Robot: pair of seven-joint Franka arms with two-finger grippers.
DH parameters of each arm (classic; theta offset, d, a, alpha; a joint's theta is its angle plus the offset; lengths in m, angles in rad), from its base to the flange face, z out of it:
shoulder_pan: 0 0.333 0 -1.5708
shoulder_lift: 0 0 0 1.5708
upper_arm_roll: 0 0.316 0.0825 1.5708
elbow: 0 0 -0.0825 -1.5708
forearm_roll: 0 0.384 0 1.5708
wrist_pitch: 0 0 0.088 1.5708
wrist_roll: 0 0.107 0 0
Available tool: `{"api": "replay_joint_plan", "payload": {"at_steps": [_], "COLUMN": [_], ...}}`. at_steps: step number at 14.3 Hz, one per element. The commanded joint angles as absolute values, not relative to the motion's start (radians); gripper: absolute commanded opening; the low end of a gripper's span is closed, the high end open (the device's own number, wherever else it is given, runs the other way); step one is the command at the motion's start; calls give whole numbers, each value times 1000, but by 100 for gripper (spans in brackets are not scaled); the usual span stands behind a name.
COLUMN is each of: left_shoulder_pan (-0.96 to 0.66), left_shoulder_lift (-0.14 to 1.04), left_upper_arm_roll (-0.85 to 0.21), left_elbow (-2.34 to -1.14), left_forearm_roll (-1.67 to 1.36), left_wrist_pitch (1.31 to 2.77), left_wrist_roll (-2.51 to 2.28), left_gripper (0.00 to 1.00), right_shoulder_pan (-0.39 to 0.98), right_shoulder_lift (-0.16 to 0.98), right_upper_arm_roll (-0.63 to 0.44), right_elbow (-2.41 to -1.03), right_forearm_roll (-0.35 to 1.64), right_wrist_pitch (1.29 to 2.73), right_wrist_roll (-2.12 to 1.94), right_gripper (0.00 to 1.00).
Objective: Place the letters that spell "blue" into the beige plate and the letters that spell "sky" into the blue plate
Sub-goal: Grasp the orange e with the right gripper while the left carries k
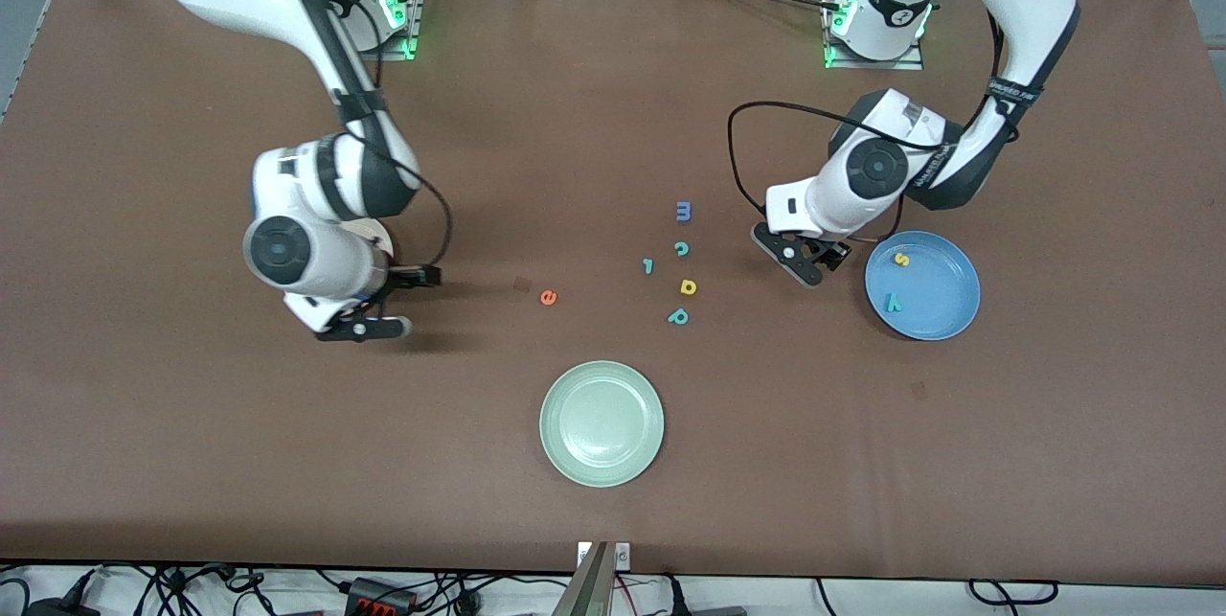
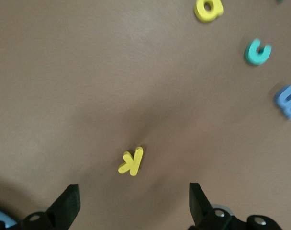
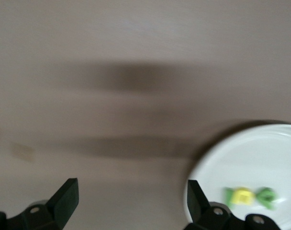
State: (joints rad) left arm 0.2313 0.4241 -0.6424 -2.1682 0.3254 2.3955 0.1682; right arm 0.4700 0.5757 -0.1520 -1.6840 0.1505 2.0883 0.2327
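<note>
Nearest the front camera, a pale green plate [image 1: 601, 422] is lying unused; s [image 1: 900, 259] and y [image 1: 893, 303] are sitting in the blue plate [image 1: 943, 314], while e [image 1: 548, 297] and k are waiting on the table.

Left wrist view: the left gripper [image 2: 134, 203], fingers apart, is hovering over yellow k [image 2: 131, 161]; grasping it looks next.

Right wrist view: the right gripper [image 3: 132, 203], fingers apart, is hanging beside the beige plate [image 3: 231, 158] holding green and yellow letters.

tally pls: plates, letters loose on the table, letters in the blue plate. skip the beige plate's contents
Plates: 3 (blue plate, pale green plate, beige plate)
Letters loose on the table: 7 (blue m, teal c, a small teal letter, yellow a, teal p, orange e, yellow k)
Letters in the blue plate: 2 (yellow s, teal y)
Total: 12
</note>
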Motion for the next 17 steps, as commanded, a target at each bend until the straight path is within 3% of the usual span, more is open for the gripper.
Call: {"api": "replay_joint_plan", "payload": {"at_steps": [1,4,7,9,10,12,14,17], "left_shoulder_pan": [241,244,244,258,259,256,253,252], "left_shoulder_lift": [462,511,538,551,551,549,549,542], "left_upper_arm_roll": [-643,-635,-620,-614,-614,-615,-615,-618], "left_elbow": [-2195,-2197,-2195,-2195,-2197,-2194,-2191,-2191], "left_forearm_roll": [448,474,517,573,578,578,581,581], "left_wrist_pitch": [2473,2537,2543,2545,2545,2545,2545,2540], "left_wrist_roll": [189,183,183,183,183,183,183,181], "left_gripper": [100,98,84,61,41,22,18,8], "right_shoulder_pan": [530,630,685,713,718,719,719,718], "right_shoulder_lift": [681,739,781,793,796,808,830,831], "right_upper_arm_roll": [-156,-156,-156,-156,-156,-155,-126,-124], "right_elbow": [-1588,-1540,-1496,-1491,-1491,-1491,-1490,-1489], "right_forearm_roll": [158,156,156,156,163,190,192,192], "right_wrist_pitch": [2115,2186,2212,2245,2275,2305,2328,2335], "right_wrist_roll": [418,637,735,741,738,733,730,724], "right_gripper": [100,100,100,98,96,90,79,69]}}
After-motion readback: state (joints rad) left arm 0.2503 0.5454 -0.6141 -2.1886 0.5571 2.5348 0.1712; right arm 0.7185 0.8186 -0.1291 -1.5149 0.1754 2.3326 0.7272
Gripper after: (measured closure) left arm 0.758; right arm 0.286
